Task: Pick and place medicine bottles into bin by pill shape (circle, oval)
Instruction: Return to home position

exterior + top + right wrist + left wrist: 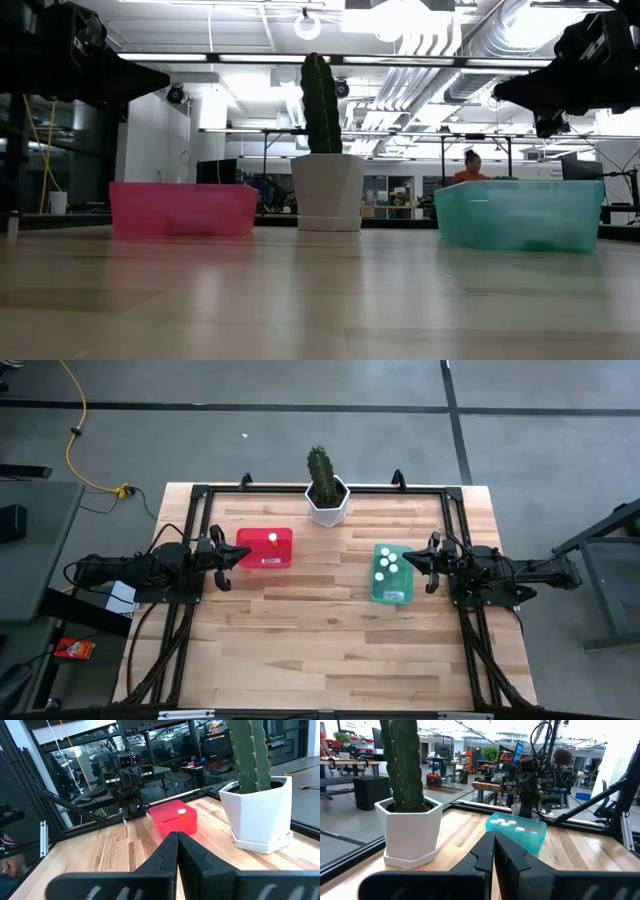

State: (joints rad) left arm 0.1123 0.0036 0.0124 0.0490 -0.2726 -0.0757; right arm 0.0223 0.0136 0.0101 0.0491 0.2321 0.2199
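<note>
Wooden bench [330,650]: red bin [250,548] centre-left holds one bottle [272,540], green bin [392,592] centre-right several bottles [390,558]. Left gripper [238,556] and right gripper [407,560]: jaws closed, empty. Bin labels unreadable.

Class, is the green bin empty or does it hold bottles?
Holds bottles: several white caps show inside the green bin.

The table [330,650] is pale wooden planks, smooth, with visible grain and a faint sheen. The red bin [250,550] and the green bin [392,592] are see-through plastic, smooth and slightly glossy. The pot [327,512] looks smooth and matt white, the cactus [320,472] ribbed and dull.
</note>
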